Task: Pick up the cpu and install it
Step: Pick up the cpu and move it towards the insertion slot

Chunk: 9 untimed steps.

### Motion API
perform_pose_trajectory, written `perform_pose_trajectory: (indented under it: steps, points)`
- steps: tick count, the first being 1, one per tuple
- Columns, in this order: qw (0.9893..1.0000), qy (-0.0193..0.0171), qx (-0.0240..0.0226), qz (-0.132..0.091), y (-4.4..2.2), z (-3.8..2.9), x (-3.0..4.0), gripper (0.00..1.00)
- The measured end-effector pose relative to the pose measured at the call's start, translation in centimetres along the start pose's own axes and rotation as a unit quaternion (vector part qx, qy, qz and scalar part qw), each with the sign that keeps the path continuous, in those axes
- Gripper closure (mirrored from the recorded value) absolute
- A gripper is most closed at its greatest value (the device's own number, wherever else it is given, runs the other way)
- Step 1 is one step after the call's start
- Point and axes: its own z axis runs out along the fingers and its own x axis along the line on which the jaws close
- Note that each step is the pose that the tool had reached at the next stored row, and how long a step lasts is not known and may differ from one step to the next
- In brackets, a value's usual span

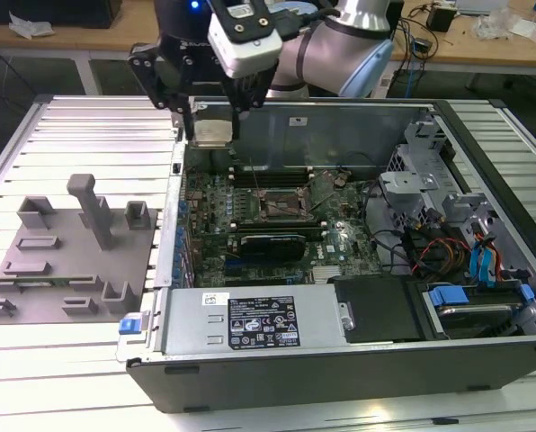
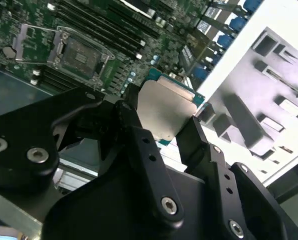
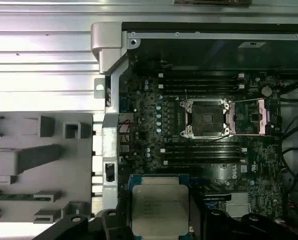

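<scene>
Open computer case (image 1: 340,382); grey fixture blocks (image 1: 70,265) beside it.

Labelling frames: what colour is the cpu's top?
Silvery grey cpu top, best in first wrist view.

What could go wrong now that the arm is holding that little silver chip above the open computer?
1. The end effector seems to pinch the chip just by its edges, so it might slip and drop onto the circuit board.
2. The chip hangs near the case wall, apart from the open socket; carried across, it could bump the wall.
3. Lowered slightly turned or shifted, it may not seat and could harm the socket.
</scene>
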Motion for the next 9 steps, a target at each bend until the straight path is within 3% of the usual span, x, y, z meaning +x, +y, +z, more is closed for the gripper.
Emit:
perform_pose_trajectory:
  steps: [3, 9]
  points:
    - [1.0, 0.0, 0.0, 0.0, 0.01, 0.03, -1.36, 0.45]
    - [1.0, 0.0, 0.0, 0.0, 0.03, 0.07, -2.86, 0.45]
